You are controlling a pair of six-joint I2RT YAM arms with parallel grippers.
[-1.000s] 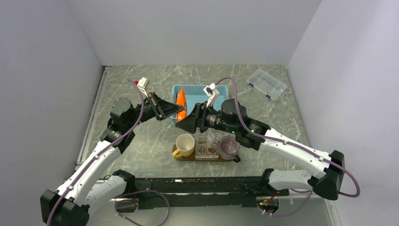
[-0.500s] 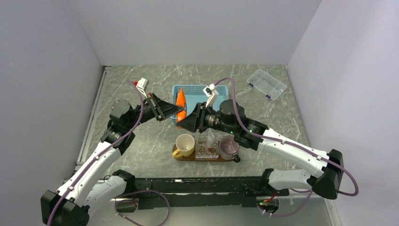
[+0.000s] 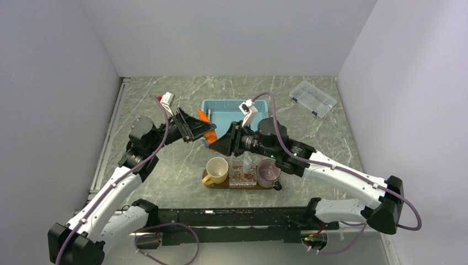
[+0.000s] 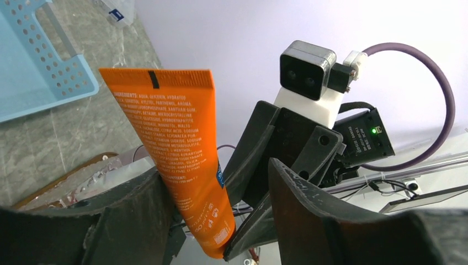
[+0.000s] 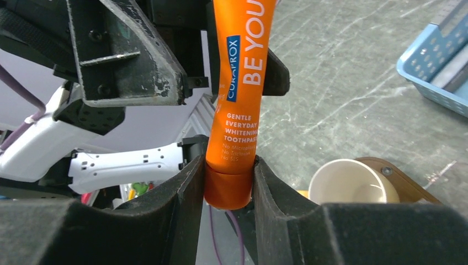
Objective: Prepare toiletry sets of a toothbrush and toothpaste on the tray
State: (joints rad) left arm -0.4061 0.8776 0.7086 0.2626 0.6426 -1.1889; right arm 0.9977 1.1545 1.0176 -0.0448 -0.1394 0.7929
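The orange toothpaste (image 5: 241, 105) hangs in the air between both arms, left of the blue basket. My right gripper (image 5: 229, 165) is shut on its cap end, both fingers pressed against it. My left gripper (image 4: 215, 171) stands open around the tube's (image 4: 174, 149) crimped half, which leans on one finger (image 4: 129, 204) with a gap to the other. From above, the two grippers (image 3: 205, 128) (image 3: 214, 146) meet nose to nose. The dark wooden tray (image 3: 277, 186) lies below the right wrist. The toothbrush is out of view.
On the tray stand a cream cup (image 3: 217, 168), a clear glass (image 3: 243, 172) and a greyish-purple cup (image 3: 268, 172). The blue basket (image 3: 234, 109) sits just behind the grippers. A clear compartment box (image 3: 313, 98) lies at the back right.
My right gripper has shut on the tube's cap end. My left gripper, shut on the tube before, has opened; the tube has tilted.
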